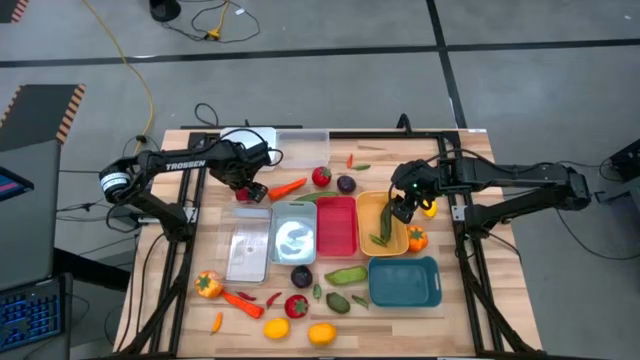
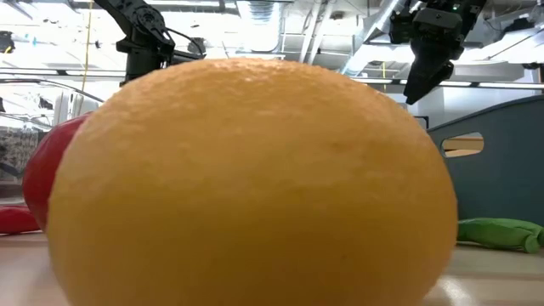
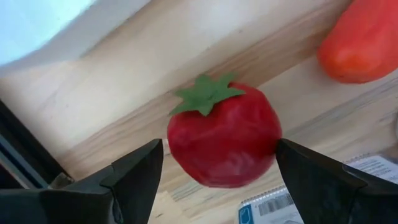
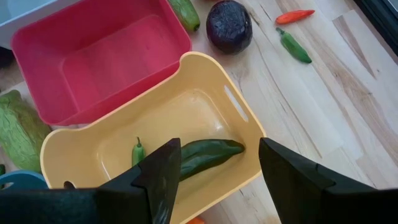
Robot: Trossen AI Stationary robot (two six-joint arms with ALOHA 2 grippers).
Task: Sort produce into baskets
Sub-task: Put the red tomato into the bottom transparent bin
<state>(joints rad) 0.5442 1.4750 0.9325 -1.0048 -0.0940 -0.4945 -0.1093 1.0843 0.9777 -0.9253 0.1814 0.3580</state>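
Left wrist view: left gripper [image 3: 214,168] open astride a red tomato [image 3: 224,140] on the table, pick pending, needs closing; right gripper [image 4: 217,171] open above yellow basket [image 4: 249,124].

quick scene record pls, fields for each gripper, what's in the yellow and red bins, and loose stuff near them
left gripper: open, fingers either side of a red tomato on the table, carrot beside it
right gripper: open, above the yellow bin
yellow bin contents: dark green pepper, small green chili
red bin: nothing seen inside
loose near bins: purple plum, green chili, red chili
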